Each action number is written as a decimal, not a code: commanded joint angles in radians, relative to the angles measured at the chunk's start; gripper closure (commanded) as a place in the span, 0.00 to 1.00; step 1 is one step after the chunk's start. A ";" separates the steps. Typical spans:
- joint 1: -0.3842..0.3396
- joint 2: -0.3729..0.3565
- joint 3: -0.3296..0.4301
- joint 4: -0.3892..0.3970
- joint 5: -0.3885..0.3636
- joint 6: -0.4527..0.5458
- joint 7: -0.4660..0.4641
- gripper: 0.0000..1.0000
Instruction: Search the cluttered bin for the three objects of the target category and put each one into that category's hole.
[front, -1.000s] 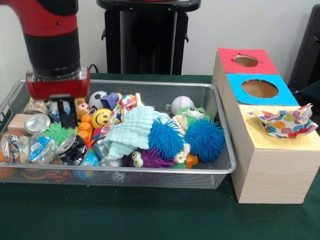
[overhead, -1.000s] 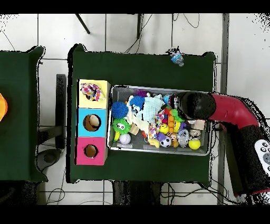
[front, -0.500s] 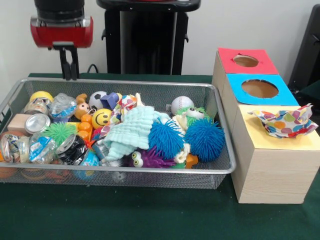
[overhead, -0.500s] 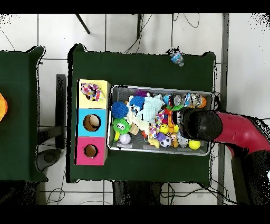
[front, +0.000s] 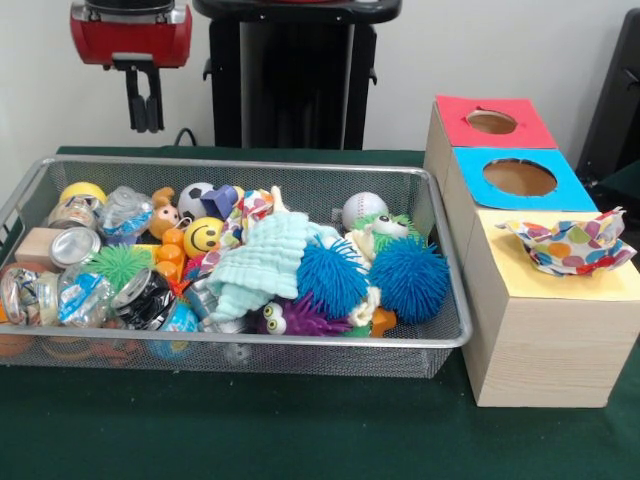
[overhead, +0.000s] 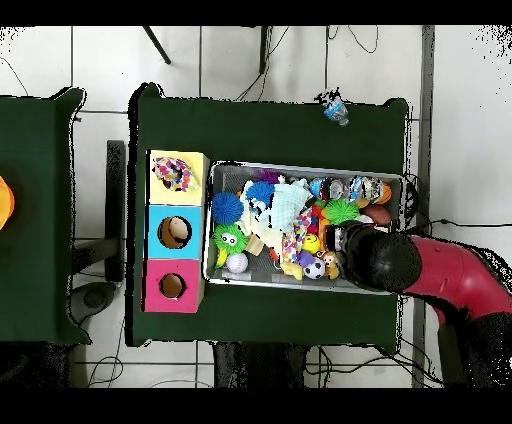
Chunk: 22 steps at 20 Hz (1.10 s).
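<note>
The silver wire-mesh bin (front: 420, 215), crammed with toys and cans, sits beside the wooden three-hole sorting box (front: 520, 330). The red-and-black gripper (front: 143, 118) hangs above, pressed together, empty. Likely searching; next, descend onto a target.

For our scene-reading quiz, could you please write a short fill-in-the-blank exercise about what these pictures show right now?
1. The polka-dot cloth lies on the box's ______ panel.
2. The box's round hole nearest the cloth sits in the ______ panel.
3. The black gripper hangs above the silver wire-mesh bin, holding ______.
4. The pale mint folded washcloth rests against a fuzzy ______ ball.

Missing words: yellow; blue; nothing; blue
</note>
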 joint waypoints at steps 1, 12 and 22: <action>-0.029 -0.026 -0.034 0.183 0.040 -0.080 0.140 1.00; 0.008 0.081 -0.107 0.199 -0.033 -0.228 0.151 1.00; 0.034 0.108 -0.146 0.191 0.000 -0.231 0.144 1.00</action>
